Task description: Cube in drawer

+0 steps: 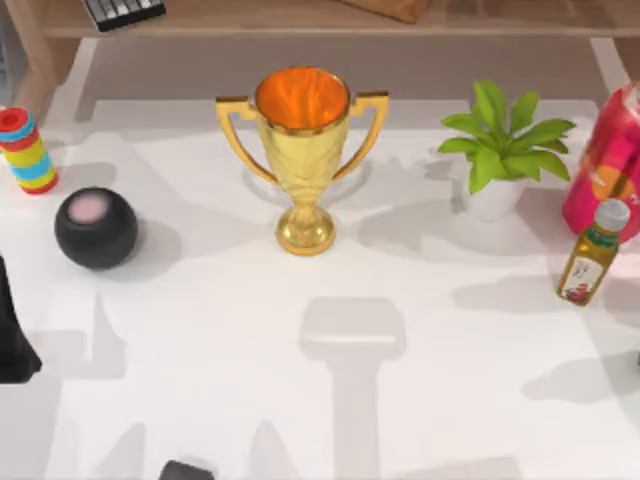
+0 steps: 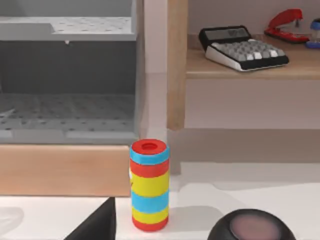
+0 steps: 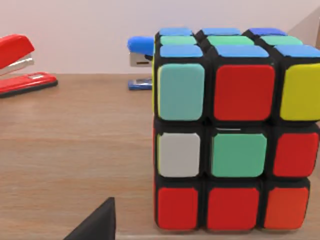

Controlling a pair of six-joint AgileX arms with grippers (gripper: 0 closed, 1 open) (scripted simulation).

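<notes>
The multicoloured plastic puzzle cube (image 3: 235, 130), three tiles by three on each face with black edges, stands upright on a light wooden shelf (image 3: 75, 150), close in front of the right wrist camera. It looks rigid and light, with smooth tiles that could slide under a weak pinch; I judge the safest hold is across two opposite flat faces at mid-height, squarely, so the layers do not twist. A red stapler (image 3: 22, 65) lies well apart from it on the same shelf, and a blue stapler (image 3: 140, 52) sits just behind it.

The grey cabinet with open shelves and its wooden-fronted drawer shut shows in the left wrist view, with a striped red, blue and yellow cylinder (image 2: 149, 186) standing just beside its corner.

On the white desk (image 1: 450, 380) stand a gold trophy cup (image 1: 303, 150), a black sphere (image 1: 96, 228), a potted green plant (image 1: 500, 150) and a small oil bottle (image 1: 592, 252); the middle is bare.

A dark wedge at each wrist view's edge is probably a finger, yet I cannot tell how either arm's jaws stand.
</notes>
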